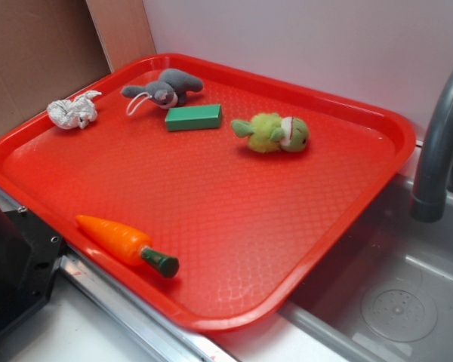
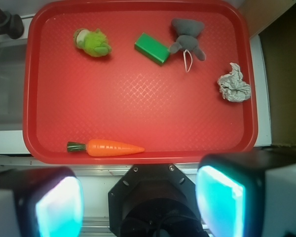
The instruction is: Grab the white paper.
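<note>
White paper (image 2: 234, 84) lies beside tray rim (image 2: 252, 98).

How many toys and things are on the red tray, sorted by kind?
Plush toys: 2, grey mouse and green plush
Toy carrot: 1
Green block: 1
White paper wad: 1
Total: 5

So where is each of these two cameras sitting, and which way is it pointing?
Exterior: off to one side and above, angled down across the red tray toward the grey faucet; a dark part at the lower left may belong to the robot.
Wrist: on the arm, looking straight down; the open claw fills the bottom edge.
Shared: white paper, grey mouse, green block, green plush, carrot.
</note>
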Motion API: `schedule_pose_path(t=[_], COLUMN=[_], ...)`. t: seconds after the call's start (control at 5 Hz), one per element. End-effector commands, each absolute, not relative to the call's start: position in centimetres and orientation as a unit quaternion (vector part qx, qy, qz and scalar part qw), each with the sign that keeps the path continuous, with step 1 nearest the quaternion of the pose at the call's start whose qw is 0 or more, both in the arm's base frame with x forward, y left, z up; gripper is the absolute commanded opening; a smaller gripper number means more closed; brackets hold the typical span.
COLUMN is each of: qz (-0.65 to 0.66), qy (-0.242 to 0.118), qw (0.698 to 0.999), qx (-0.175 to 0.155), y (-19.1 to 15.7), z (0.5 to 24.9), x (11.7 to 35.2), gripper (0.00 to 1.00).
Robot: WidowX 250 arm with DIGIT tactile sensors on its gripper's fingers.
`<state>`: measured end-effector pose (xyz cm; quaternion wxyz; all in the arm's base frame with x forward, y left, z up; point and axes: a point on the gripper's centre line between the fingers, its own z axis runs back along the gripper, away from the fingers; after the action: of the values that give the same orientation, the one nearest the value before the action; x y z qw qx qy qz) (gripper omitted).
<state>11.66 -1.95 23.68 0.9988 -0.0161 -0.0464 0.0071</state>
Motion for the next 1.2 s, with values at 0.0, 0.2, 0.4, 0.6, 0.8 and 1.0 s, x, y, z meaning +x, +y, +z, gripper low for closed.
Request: schedule_pose_path(t=[0.0,0.2,0.4,0.6,0.8,1.0], qz=[0.007,-0.036,-0.105,-0.181,-0.281,-0.38], qy=[-0.046,-0.06,-0.069,-0.069,-0.065,-0.058], qw=[0.999,0.997,0.992,0.981,0.957,0.923], qx=[-0.016,-0.01,-0.016,-0.002,-0.02,-0.029], y=[-1.9,-0.2,2.2,4.8,7.2,9.8], z=[23.7,23.0,21.7,19.7,17.7,14.9], x=[11.7,12.2,13.5,15.1,16.2,18.1], gripper=[1.0,1.0,1.0,1.0,1.0,1.0])
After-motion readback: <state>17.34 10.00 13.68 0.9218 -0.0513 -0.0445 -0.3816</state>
